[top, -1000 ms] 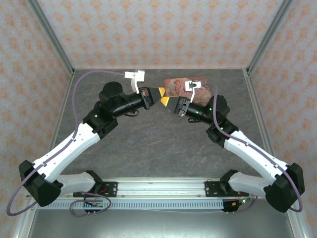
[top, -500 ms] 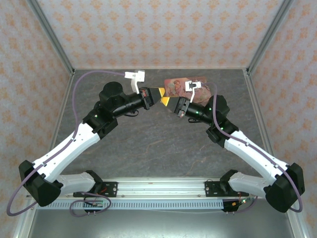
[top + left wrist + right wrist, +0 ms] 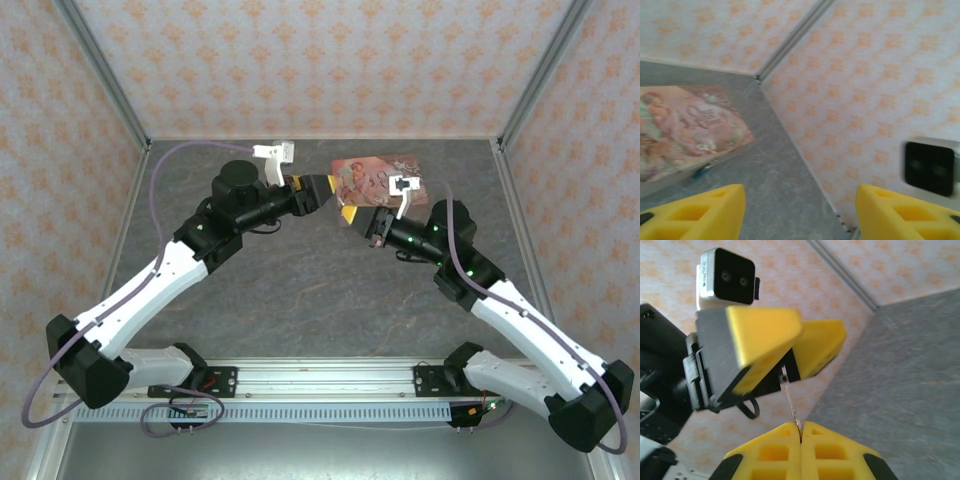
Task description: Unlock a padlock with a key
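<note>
Left gripper (image 3: pixel 800 200): released. In your left wrist view its two yellow fingers (image 3: pixel 695 210) stand wide apart at the bottom edge, with nothing between them.

Right gripper (image 3: pixel 801 432): clenched on the key (image 3: pixel 791 407). In your right wrist view the yellow fingertips meet and pinch the lower end of a thin metal sliver seen edge-on.

Key: it rises from the right fingertips, leaning a little to the left. Its upper end reaches into the gap between the left gripper's fingers, near their base. You cannot tell whether it touches them.

Arms: in the top view the two grippers face each other tip to tip above the grey table (image 3: pixel 300 290), just in front of the pink box (image 3: pixel 380 178).

Padlock (image 3: pixel 700 172): a small, blurred teal-blue speck in the left wrist view. It hangs on the near side of the pink box, apart from both grippers. Its shackle is too small for you to read.

Pink box: it lies flat on the table towards the far wall, picture side up.

Dark loop (image 3: pixel 749 408): a thin dark ring hangs under the left gripper's body, beside the key. You cannot tell what it is fastened to.
</note>
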Robot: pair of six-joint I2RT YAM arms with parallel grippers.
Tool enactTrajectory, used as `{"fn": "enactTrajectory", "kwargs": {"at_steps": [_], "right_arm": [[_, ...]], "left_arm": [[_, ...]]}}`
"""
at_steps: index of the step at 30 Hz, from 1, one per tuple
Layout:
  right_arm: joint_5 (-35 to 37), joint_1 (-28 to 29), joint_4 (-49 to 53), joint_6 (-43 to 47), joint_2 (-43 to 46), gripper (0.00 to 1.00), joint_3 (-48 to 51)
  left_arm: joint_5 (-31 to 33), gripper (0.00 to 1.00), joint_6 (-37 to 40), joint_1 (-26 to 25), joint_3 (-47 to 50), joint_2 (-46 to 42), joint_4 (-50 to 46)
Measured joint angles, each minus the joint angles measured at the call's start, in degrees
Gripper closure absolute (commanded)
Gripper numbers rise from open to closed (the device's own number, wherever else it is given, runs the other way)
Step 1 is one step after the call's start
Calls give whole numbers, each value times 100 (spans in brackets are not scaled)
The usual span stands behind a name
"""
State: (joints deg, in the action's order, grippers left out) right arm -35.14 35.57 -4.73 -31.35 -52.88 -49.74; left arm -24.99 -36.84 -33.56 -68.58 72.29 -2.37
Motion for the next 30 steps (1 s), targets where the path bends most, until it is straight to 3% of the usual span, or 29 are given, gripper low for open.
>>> {"fn": "enactTrajectory", "kwargs": {"at_steps": [13,23,30], "right_arm": [[1182,0,2236,756,973,100,0],[1467,0,2708,809,1502,100,0],[1547,0,2815,820,1550,100,0]], "left_arm": [[463,16,-13,146,-1102,2723,-719],[785,12,-238,186,-2083,4295,-1023],[966,11,-332,234,-2234,4767,-1202]]}}
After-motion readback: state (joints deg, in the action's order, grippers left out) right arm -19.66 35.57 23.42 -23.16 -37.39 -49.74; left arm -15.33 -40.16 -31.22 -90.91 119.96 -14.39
